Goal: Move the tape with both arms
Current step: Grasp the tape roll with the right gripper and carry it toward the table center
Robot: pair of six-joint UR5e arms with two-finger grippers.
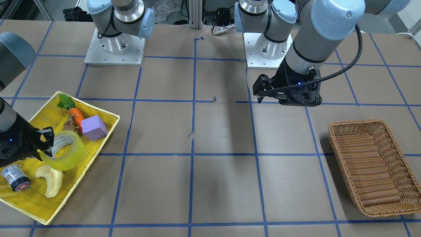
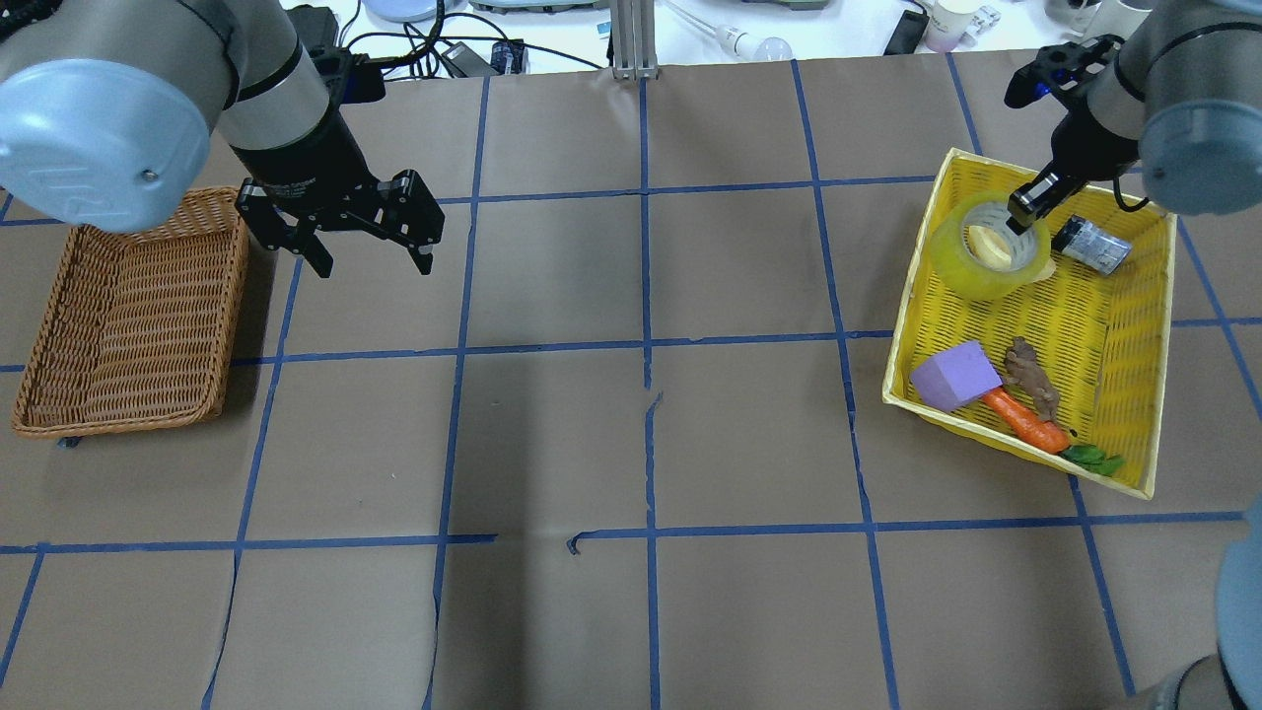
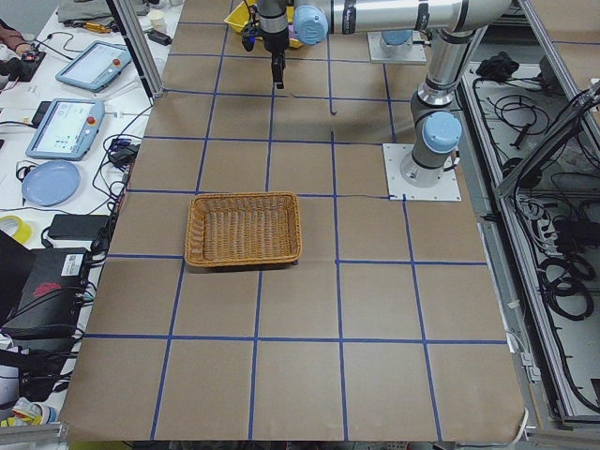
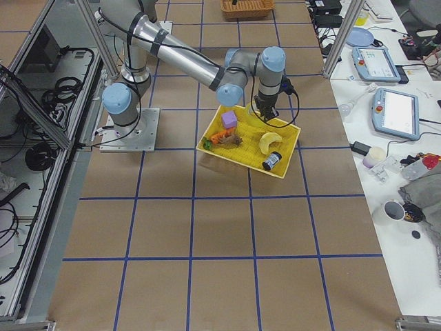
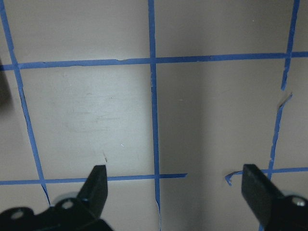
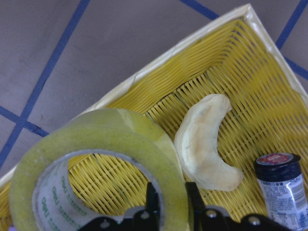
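Note:
The tape (image 1: 67, 151), a wide translucent yellow roll with a white printed core, is tilted over the yellow tray (image 1: 90, 106). My right gripper (image 1: 46, 144) is shut on its wall, one finger inside the core and one outside. The right wrist view shows the tape (image 6: 96, 154) pinched in the gripper (image 6: 173, 202), above the tray. From overhead the tape (image 2: 991, 251) hangs under the right gripper (image 2: 1020, 212). My left gripper (image 2: 370, 261) is open and empty over bare table beside the wicker basket (image 2: 59, 424); its fingers (image 5: 96, 187) frame only the table and its blue lines.
The yellow tray (image 2: 907, 325) also holds a pale banana-like piece (image 1: 51, 181), a black-capped jar (image 1: 15, 177), a purple block (image 1: 93, 127) and a carrot (image 1: 76, 115). The wicker basket (image 1: 355, 122) is empty. Blue tape lines grid the brown table.

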